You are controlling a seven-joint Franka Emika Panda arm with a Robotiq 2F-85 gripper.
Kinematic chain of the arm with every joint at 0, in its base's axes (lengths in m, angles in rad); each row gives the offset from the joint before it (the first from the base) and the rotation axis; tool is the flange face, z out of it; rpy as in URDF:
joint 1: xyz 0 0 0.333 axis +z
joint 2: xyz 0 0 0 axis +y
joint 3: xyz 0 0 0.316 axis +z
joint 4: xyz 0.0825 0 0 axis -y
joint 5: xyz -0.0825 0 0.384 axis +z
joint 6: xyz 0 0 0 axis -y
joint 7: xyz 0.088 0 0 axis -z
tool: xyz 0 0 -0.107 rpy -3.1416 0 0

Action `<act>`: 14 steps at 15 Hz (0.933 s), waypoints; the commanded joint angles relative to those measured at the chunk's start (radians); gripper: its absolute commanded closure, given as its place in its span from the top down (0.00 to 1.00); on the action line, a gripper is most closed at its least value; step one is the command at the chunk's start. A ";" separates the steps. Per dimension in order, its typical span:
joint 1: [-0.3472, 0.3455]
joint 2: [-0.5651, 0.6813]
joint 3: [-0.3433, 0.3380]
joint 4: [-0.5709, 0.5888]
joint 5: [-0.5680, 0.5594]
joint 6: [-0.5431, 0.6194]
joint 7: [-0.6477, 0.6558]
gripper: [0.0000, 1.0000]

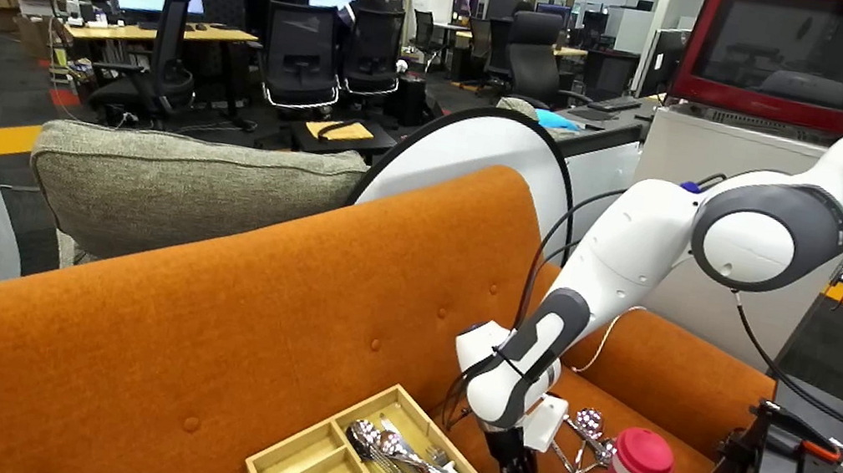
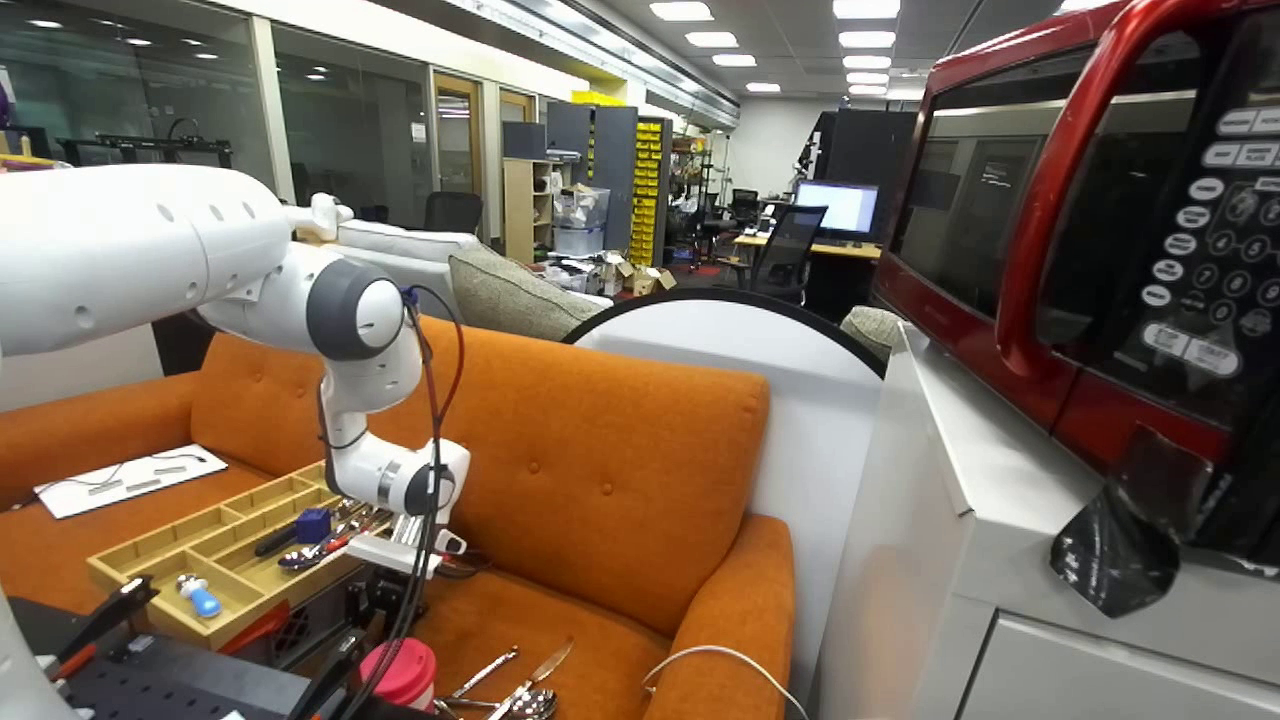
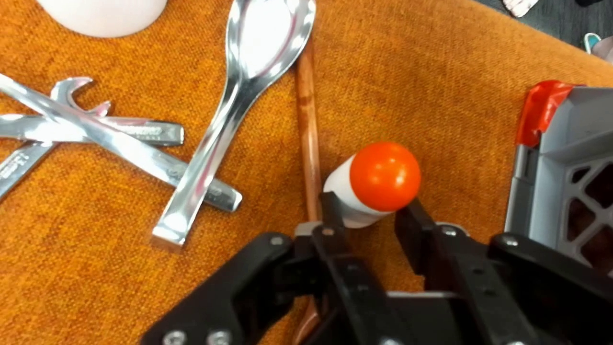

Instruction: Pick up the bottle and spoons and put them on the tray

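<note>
Wrist view: gripper (image 3: pixel 368 211) seemingly crowds bottle (image 3: pixel 376 182).

Arm (image 1: pixel 614 250) is bent down over the bottle (image 3: pixel 385 177), wrist (image 1: pixel 502 393) sitting above it, gripper (image 3: pixel 368 213) aimed downward. Fingers (image 3: pixel 332 239) are partway apart, one each side of it, though tbh can't tell if both touch it.

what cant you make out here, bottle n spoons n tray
Wrist view: whether the hand is clamped on the bottle; the cap and fingers partly mask the contact.
Wrist view: the tip of the spoon, cut off by the top edge.
Wrist view: lettering on a silver handle, too blurred to read.
In an exterior view: one end of the tray, cut off by the bottom edge.
</note>
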 commanded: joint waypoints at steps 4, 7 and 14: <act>-0.028 -0.079 -0.044 -0.036 -0.002 0.028 -0.015 0.08; -0.044 -0.181 -0.059 -0.107 0.000 0.058 -0.024 0.08; -0.099 -0.463 0.011 -0.387 0.003 0.234 -0.084 0.08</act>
